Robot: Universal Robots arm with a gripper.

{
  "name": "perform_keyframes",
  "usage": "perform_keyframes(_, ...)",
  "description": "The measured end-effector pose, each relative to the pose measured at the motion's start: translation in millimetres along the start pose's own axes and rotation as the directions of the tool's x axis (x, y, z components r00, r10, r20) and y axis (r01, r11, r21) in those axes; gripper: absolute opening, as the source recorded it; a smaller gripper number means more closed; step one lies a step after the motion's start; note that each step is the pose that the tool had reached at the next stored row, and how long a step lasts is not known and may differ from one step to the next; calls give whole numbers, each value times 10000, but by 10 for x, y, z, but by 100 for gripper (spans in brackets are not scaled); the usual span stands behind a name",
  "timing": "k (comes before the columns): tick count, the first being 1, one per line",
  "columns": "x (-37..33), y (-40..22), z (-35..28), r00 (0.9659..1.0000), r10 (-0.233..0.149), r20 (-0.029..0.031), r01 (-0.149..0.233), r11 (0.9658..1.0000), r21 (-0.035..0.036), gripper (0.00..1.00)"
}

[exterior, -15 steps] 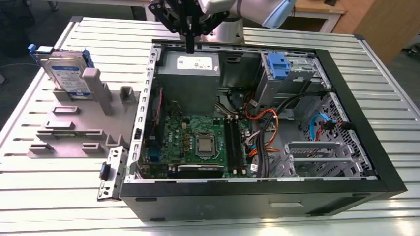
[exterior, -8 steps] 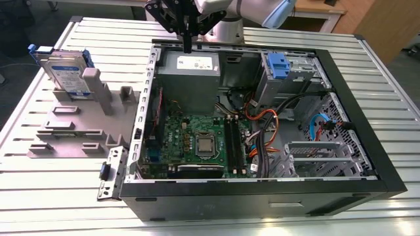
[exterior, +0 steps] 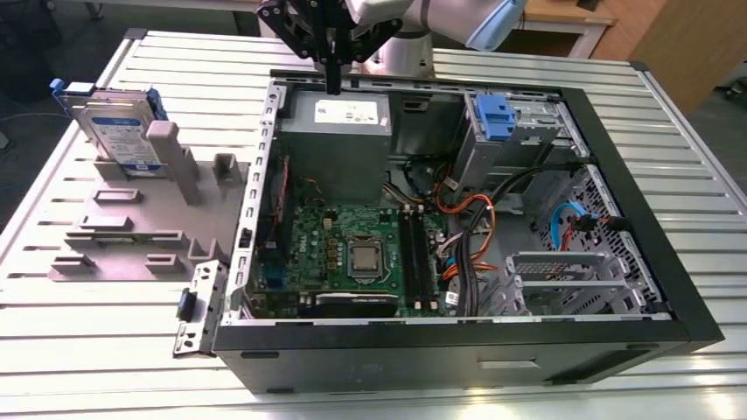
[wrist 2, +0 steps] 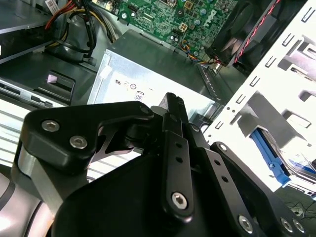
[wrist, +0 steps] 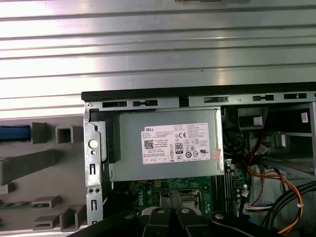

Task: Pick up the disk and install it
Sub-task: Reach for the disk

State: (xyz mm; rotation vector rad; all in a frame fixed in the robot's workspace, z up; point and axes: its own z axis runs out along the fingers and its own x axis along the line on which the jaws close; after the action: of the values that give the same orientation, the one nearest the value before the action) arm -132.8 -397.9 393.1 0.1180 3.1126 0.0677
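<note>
Arm's hanging nose-down right above the power supply box point(exterior: 334, 149), with the gripper point(exterior: 334, 87) pinched closed on nothing. The disk point(exterior: 117, 131) stands on edge in the grey holder point(exterior: 129, 232), well off to the exterior view's left of that box.

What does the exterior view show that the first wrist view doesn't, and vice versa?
Exterior view: the disk with its labelled face, upright in the grey holder; the blue-latched drive bay; the end effector, shut, above the power supply. First wrist view: the case's rear rim from above. Both: power supply, motherboard, grey holder.
</note>
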Motion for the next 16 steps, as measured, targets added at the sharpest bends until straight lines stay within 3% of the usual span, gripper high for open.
perform_keyframes(2,189,-14,-2,10000,0,0,0,10000,0,11)
perform_keyframes(12,209,-16,-2,10000,2,0,-2,10000,0,11)
perform_keyframes(16,265,-20,-3,10000,-1,0,1,10000,0,11)
